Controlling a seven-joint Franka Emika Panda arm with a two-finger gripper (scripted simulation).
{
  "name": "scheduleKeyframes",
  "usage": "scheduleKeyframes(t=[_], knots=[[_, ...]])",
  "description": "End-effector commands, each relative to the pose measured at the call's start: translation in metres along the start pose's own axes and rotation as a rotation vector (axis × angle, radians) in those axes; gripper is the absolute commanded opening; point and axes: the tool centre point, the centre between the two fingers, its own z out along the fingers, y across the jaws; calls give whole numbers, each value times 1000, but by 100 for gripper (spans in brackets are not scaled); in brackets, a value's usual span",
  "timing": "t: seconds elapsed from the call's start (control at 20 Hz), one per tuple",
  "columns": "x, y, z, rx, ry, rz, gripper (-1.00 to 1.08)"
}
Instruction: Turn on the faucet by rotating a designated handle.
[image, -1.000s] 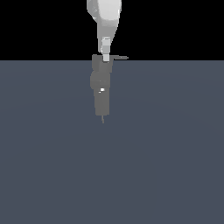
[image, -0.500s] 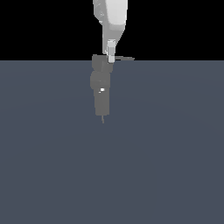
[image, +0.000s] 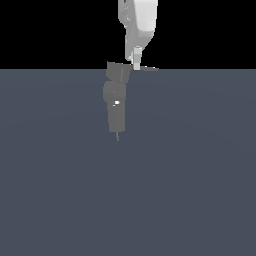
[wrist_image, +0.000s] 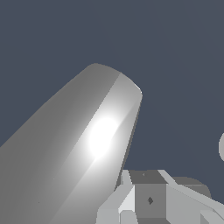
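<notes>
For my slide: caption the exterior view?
White tool meets the grey faucet's thin handle.

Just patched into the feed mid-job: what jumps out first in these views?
In the exterior view, the white gripper hangs down from the top edge, its tip right at the thin handle that sticks out toward that view's right from the faucet, a small grey column near the dark floor's far edge. In the wrist view, a large rounded grey body with a bright glare fills the near field; whether the gripper is open is unclear.
</notes>
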Motion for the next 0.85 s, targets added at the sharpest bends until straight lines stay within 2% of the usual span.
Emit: scheduleKeyframes(t=[0.0,0.8], knots=[[23,-3,3,-3,0,28,-100],[66,-31,2,1,-1,42,-100]])
